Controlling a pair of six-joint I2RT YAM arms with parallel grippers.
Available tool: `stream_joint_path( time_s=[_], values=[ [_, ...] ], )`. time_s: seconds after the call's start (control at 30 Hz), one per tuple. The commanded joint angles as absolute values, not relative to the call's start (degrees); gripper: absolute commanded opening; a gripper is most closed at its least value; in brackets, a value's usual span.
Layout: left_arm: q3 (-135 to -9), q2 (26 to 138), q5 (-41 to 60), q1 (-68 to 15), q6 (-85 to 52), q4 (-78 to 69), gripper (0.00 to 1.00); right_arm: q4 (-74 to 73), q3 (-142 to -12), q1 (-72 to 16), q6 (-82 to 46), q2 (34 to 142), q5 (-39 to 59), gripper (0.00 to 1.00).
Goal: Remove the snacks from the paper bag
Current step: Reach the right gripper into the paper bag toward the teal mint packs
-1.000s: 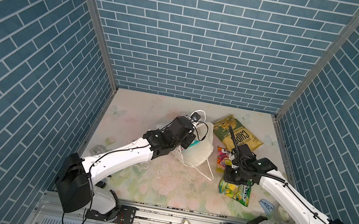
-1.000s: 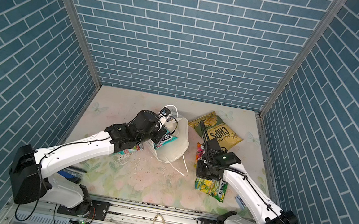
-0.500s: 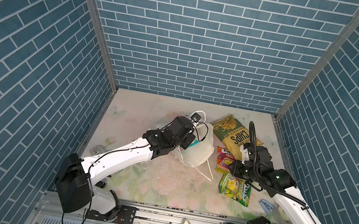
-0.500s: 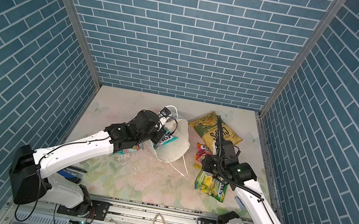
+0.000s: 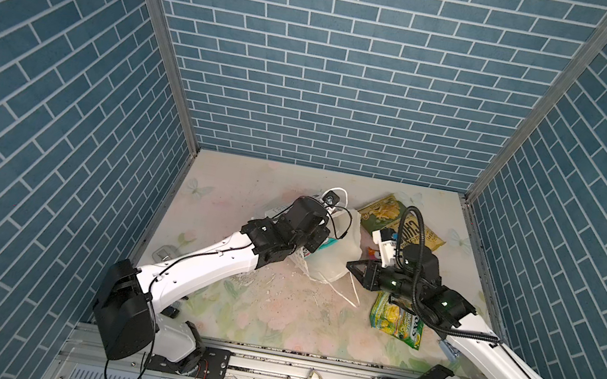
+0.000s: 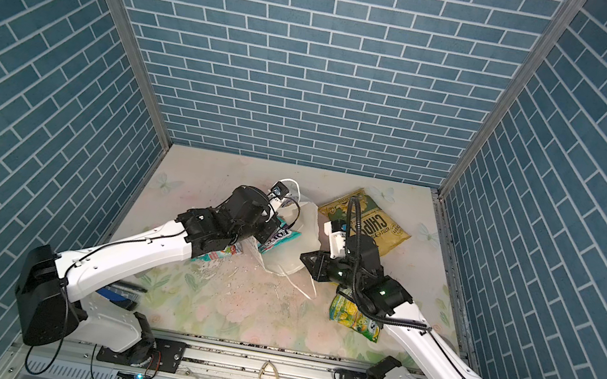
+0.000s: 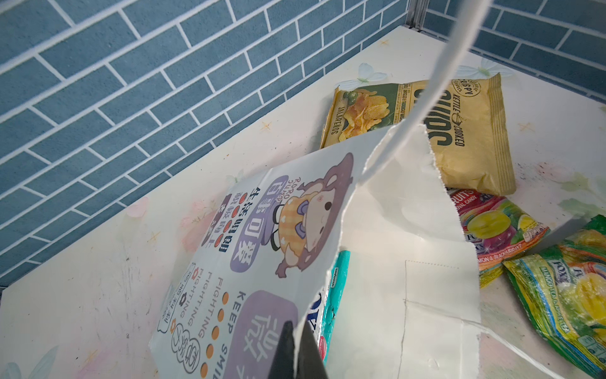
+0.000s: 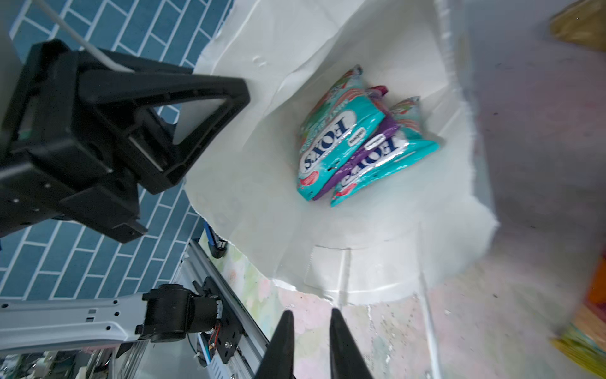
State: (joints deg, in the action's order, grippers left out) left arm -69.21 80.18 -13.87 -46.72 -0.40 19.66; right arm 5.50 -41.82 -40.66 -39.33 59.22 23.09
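Observation:
The white paper bag [image 5: 338,247] [image 6: 298,236] lies tipped over mid-table, mouth toward the right arm. My left gripper [image 7: 296,344] is shut on its torn rim and holds the mouth up. Deep inside lie two teal pouches [image 8: 341,137] and a purple pouch [image 8: 370,147]. My right gripper [image 8: 311,315] [image 5: 349,265] hovers just outside the mouth, open a little, with nothing between its fingers. Out on the table are the chips bag [image 5: 381,217] [image 7: 459,137], an orange-pink pouch [image 7: 492,223] and a green-yellow pouch [image 5: 396,321] [image 7: 564,295].
A loose white cord handle [image 5: 342,294] trails on the table in front of the bag. Another pouch [image 6: 223,254] lies under my left forearm. A small blue clip [image 5: 448,349] sits under the right arm. Brick walls enclose three sides; a metal rail [image 5: 303,372] runs along the front.
My right arm has left the green-yellow pouch on the table and swung over to the bag's mouth, gripper empty. The left arm and the bag have stayed put.

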Motion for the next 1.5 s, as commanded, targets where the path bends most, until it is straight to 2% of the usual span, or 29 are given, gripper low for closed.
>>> stream_joint_path(
  time_s=[0.0,0.17,0.3,0.57,0.83,1.27,1.47],
  values=[
    [-70.74,79.45,-14.83,-46.66,-1.33,20.43,0.0,-9.5,-40.31,-42.6,-45.87,62.01,23.49,0.21],
    [-70.88,79.8,-15.47,-46.67,-1.75,21.13,0.0,-22.71,-37.01,-45.85,-54.08,66.78,12.92,0.2],
    [-71.26,80.29,-15.39,-46.6,-2.09,21.45,0.0,-26.01,-38.38,-47.68,-55.36,72.71,8.09,0.2],
    [-71.67,80.41,-15.29,-46.67,-2.13,22.19,0.0,-29.1,-42.57,-48.34,-53.62,84.25,3.55,0.18],
    [-72.22,80.72,-14.87,-46.67,-1.53,22.6,0.0,-32.03,-46.36,-48.25,-51.51,90.37,0.56,0.19],
    [-72.4,81.21,-13.43,-46.63,-1.41,22.31,0.0,-30.15,-50.17,-47.52,-51.02,95.4,-4.39,0.26],
    [-72.21,81.2,-13.1,-46.67,-1.41,22.15,0.0,-30.37,-50.36,-46.64,-52.29,96.87,-4.7,0.35]
  ],
)
